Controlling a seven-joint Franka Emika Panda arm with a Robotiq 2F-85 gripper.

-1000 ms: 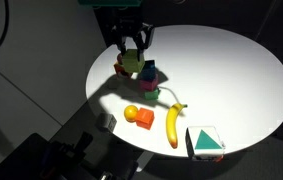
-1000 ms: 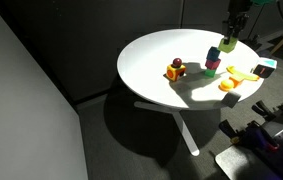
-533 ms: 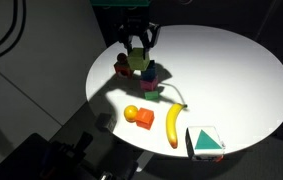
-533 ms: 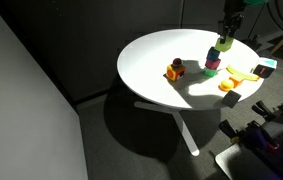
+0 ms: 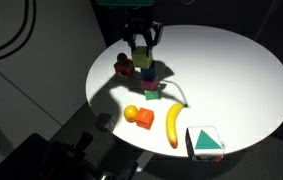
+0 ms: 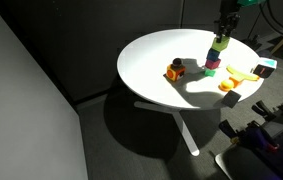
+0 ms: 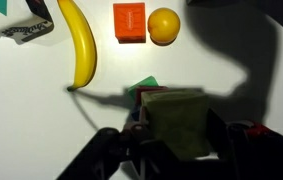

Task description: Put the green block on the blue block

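Jaws clenched on the green block (image 7: 177, 122). In the wrist view it fills the gap between the two dark fingers (image 7: 217, 132), and its sides are pinched. The finger bases are cut off at the frame edge.

- Blue block: only a dark sliver visible in the wrist view, where the green block covers the rest. In both exterior views the blue block (image 5: 148, 72) (image 6: 218, 56) sits directly below the jaws, with the green block (image 5: 142, 56) (image 6: 222, 43) right above it. Cannot tell if the two touch or a gap remains; too small.
- Just past the jaws in the wrist view, a corner of a darker green piece (image 7: 144, 86) pokes out from behind the held block, mostly hidden.
- Under the blue block, a magenta block (image 6: 213, 65) shows in both exterior views and partly in the wrist view.
- Farther out in the wrist view, on the white table (image 7: 21, 95): banana (image 7: 78, 45), lying apart from the stack; orange-red block (image 7: 129, 22) touching or just beside an orange ball (image 7: 163, 25); teal-and-white box (image 7: 21, 20), clipped by the top corner.
- The same items are small in both exterior views, which show the whole box (image 5: 205, 142) (image 6: 266, 66).
- Small reddish-brown object (image 5: 124, 68) (image 6: 175, 70) beside the stack is seen in the exterior views only; it is a block with a round ball on top.
- Heavy arm shadow darkens one side of the wrist view, with no detail there.
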